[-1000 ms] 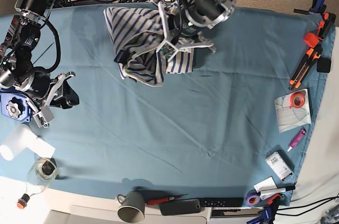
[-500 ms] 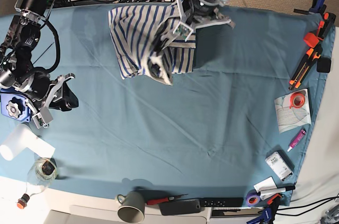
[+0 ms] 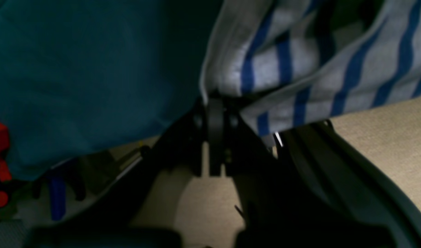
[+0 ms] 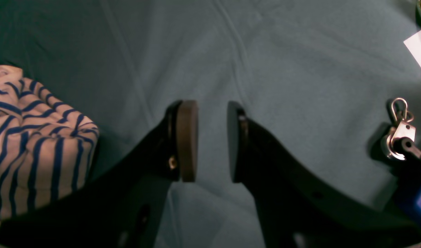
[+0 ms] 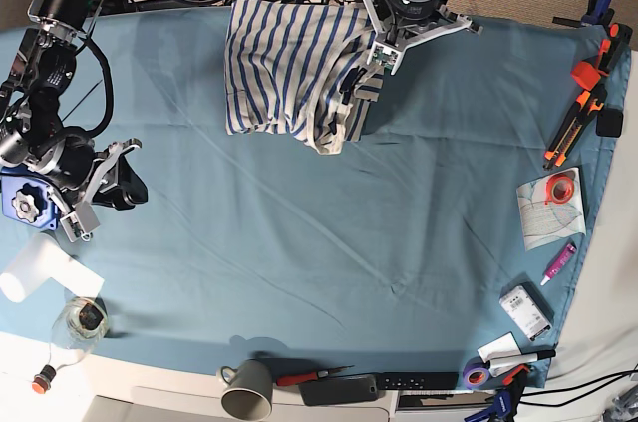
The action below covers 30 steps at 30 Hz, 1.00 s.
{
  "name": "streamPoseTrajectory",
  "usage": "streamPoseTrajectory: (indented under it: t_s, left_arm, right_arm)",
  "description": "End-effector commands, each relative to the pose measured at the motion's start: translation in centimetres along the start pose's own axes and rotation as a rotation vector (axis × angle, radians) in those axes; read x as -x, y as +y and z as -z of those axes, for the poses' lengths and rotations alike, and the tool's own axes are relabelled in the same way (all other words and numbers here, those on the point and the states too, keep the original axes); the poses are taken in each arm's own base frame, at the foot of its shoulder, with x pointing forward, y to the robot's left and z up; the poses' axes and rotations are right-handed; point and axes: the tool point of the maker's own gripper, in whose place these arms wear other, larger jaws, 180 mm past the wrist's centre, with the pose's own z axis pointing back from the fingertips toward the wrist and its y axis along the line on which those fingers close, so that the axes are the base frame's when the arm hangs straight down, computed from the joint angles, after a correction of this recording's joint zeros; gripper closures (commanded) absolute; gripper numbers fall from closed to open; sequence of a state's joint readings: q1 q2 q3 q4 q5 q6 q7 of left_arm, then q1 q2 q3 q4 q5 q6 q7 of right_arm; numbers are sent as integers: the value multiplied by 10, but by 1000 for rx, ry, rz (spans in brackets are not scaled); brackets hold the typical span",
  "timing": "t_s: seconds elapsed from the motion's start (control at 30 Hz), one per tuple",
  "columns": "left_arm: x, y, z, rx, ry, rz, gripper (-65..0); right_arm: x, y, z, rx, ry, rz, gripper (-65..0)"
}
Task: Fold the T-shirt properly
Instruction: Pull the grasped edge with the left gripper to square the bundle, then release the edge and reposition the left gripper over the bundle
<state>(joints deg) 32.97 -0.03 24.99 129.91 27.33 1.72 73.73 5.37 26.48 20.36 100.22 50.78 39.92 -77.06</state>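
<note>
The T-shirt (image 5: 284,68), white with blue stripes, hangs bunched over the back middle of the teal table cloth (image 5: 329,242). My left gripper (image 5: 382,46) is shut on its right edge and holds it up. In the left wrist view the closed left gripper (image 3: 215,103) pinches a fold of the T-shirt (image 3: 300,69), with the table cloth (image 3: 76,69) behind. My right gripper (image 5: 80,217) sits at the table's left edge, far from the shirt. Seen from the right wrist, the right gripper (image 4: 212,113) is open and holds nothing, and part of the T-shirt (image 4: 31,144) shows at lower left.
Orange clamps (image 5: 588,93), a tape roll on paper (image 5: 558,188) and a small device (image 5: 525,310) line the right edge. A mug (image 5: 247,389), a remote (image 5: 419,380), a glass jar (image 5: 85,320) and a white roll (image 5: 40,270) lie along the front and left. Cables run behind the table.
My left gripper has carried the T-shirt toward the back right, and the cloth now hangs wider and flatter. The right arm has not moved.
</note>
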Motion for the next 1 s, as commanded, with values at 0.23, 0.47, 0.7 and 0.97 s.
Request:
streamPoseTrajectory:
  t_s: [0.23,0.47,0.7,0.97]
  left_arm:
    - [-2,35,-4,-208,-31,-17,0]
    - [-14,64,-12,-361,-120,-81,-181]
    - [-28,69,-13,-376,-168,-87,-181]
    - [-32,71,-13,-381,-179,-90,-181]
  right_arm:
    - [-17,-5,-8,17,-53,-27,-154]
    - [-18,-5,-7,17,-57,-27,-154]
    - [-18,-5,-7,16,-59,-26,-154]
    - [-18,-5,-7,16,-60,-26,-154]
